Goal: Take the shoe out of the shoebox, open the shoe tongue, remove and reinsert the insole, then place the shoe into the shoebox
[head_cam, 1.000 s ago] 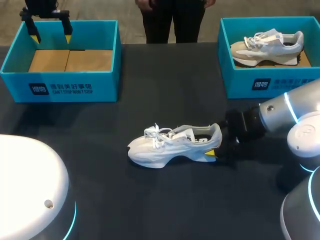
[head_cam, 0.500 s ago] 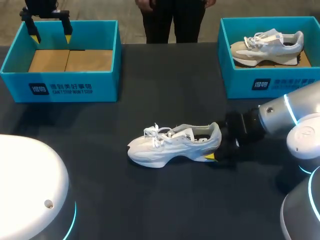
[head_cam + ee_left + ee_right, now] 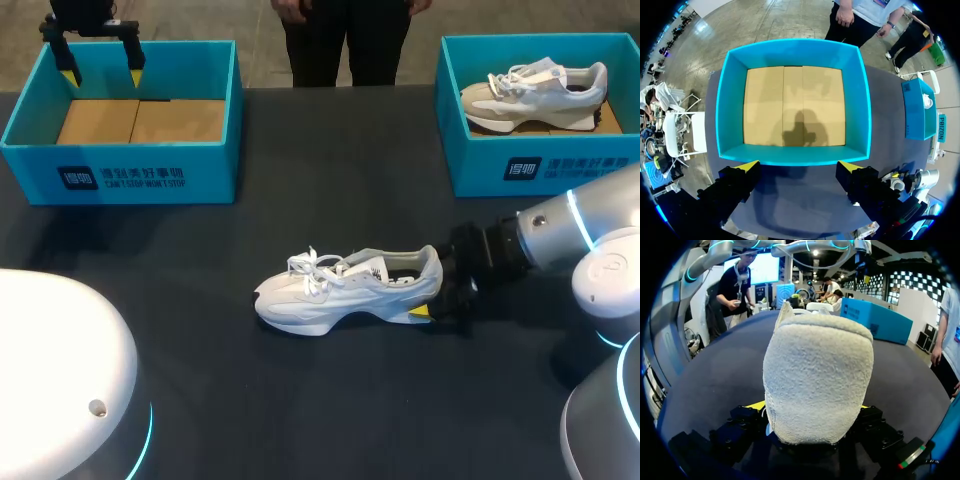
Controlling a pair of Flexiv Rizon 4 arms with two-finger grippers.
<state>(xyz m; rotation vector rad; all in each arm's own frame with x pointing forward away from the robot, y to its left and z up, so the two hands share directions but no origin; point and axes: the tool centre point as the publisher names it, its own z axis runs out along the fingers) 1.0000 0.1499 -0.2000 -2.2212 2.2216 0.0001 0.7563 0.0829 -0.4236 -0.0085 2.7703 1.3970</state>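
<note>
The shoe [image 3: 345, 290] stands upright on its sole in the middle of the table [image 3: 300, 200], out of any box, toe pointing toward my left side. My right claw [image 3: 432, 303] is at its heel, low to the tabletop, one finger on each side of the fuzzy heel cup and clamped on it. I judge this grip is meant to steady the shoe so the tongue and insole can be worked from above. From that wrist the heel fills the middle of the view: only slivers of yellow show at its two flanks, and the laces, tongue and insole are hidden behind it. My left claw [image 3: 100, 58] hangs far from the shoe, fingers spread wide and holding nothing, above the far wall of the empty shoebox [image 3: 120, 175]. Well beyond the shoe's heel end, the other shoebox [image 3: 520, 170] holds a second shoe [image 3: 535, 95]. Whether the insole is seated I cannot tell.
</note>
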